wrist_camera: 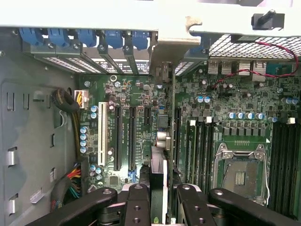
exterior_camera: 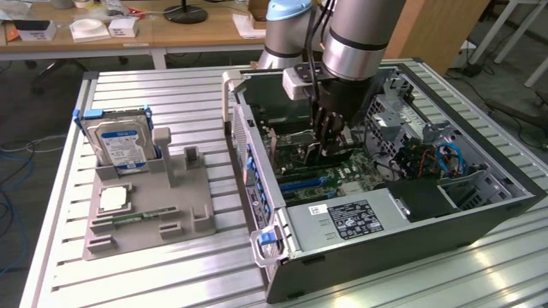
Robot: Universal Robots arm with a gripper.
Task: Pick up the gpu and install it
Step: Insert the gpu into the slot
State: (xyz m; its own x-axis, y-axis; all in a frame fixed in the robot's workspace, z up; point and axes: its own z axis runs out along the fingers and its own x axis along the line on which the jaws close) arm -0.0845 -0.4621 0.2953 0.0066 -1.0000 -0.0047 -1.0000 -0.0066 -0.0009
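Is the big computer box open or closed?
Open. The computer box lies on its side with no cover on top, so the green board and wires inside show.

The arm (exterior_camera: 364,29) comes down almost vertically from above, its thick silver-grey last link upright over the black wrist (exterior_camera: 347,90). The gripper (exterior_camera: 328,147) hangs below it, pointing straight down. Seen from the wrist, its dark jointed fingers (wrist_camera: 137,205) are drawn in from both sides, clamped on the thin gpu (wrist_camera: 160,169), which stands edge-on between them.
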